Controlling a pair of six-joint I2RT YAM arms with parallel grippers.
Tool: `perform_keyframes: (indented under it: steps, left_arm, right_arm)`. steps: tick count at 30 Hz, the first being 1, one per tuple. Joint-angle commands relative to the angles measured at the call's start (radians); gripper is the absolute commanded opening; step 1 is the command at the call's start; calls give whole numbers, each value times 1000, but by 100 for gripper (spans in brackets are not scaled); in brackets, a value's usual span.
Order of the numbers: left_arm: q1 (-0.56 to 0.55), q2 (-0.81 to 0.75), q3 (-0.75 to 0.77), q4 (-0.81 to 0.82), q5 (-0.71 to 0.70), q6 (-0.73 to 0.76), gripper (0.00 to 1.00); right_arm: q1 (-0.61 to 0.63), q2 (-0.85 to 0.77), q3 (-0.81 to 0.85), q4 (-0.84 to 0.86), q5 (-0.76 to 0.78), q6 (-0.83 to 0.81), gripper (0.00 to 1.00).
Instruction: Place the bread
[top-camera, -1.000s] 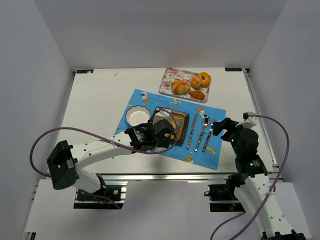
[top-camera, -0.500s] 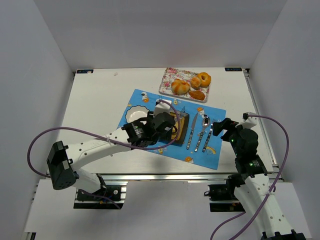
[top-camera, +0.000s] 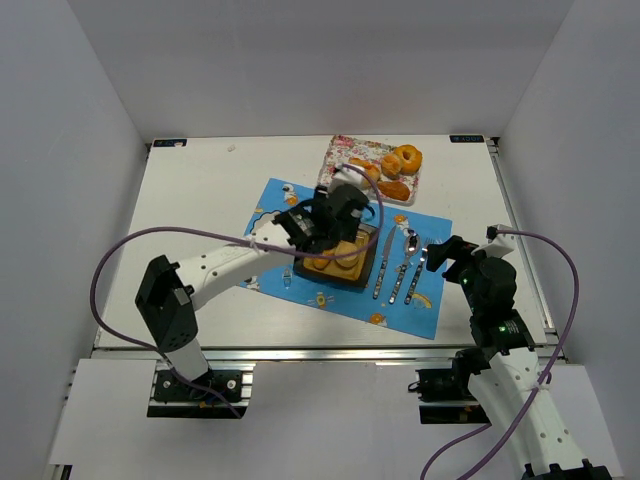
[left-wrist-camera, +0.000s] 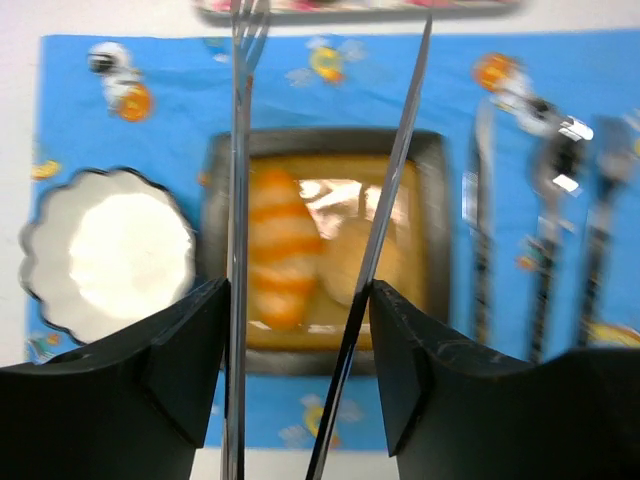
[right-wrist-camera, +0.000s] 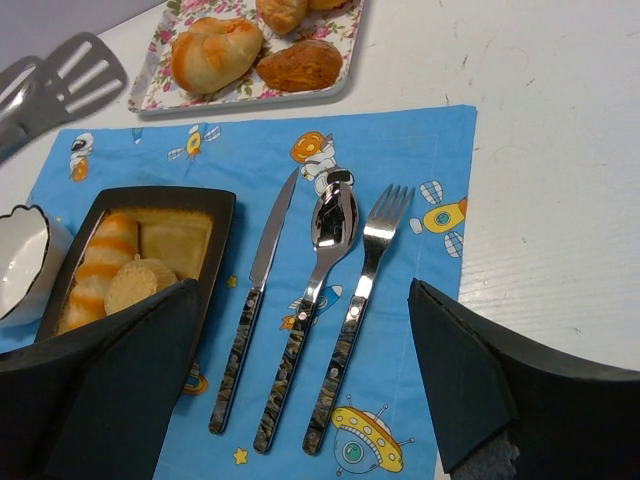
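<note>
Looking down from above, a white table sits boxed in by plain white walls on 3 sides. A blue placemat printed with cartoon spacemen lies slanted on it. A flowered tray sits just beyond the mat's far edge, carrying golden buns. On the mat a dark square dish holds the bread. A knife, spoon and fork lie side by side to the dish's right. The left gripper reaches over the dish's far edge toward the tray. The right gripper hangs near the mat's right edge.

From the left wrist, the fingers clamp a pair of metal tongs whose 2 arms are spread apart. Below them the dish holds a roll banded orange and cream, with a paler round piece touching its right side. A white scalloped bowl sits just left of the dish.

From the right wrist, the fingers stand wide apart. The dish shows 2 pieces of bread: the striped roll and a small round one against it. The tongs' slotted tips hover at the upper left, near the tray — its buns glossy and brown.
</note>
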Motion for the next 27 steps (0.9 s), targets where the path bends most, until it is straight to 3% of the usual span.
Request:
perform_keyframes:
  steps: [1,6,11,14,18,24,27]
  left_arm:
    - [215,-16,42,71,98,82,66]
    - [454,26,16,206,124,208,65]
    - [605,61,-125,364,184,321,64]
    - [706,78,-192,405,212,331,64]
    - [873,85,-271,425,400,276,62]
    - [907,122,-343,427,368,246,59]
    - [916,127,-345,378,341,211,66]
  right_arm:
    - [2,-4,11,31,10,0,89]
    - [2,16,2,50,7,0,89]
    - [3,53,11,50,35,-3,89]
    - [2,61,9,54,48,-3,89]
    - [3,71,8,63,49,-6,89]
    - [3,91,6,74,49,-8,89]
    - [3,96,16,60,49,-6,89]
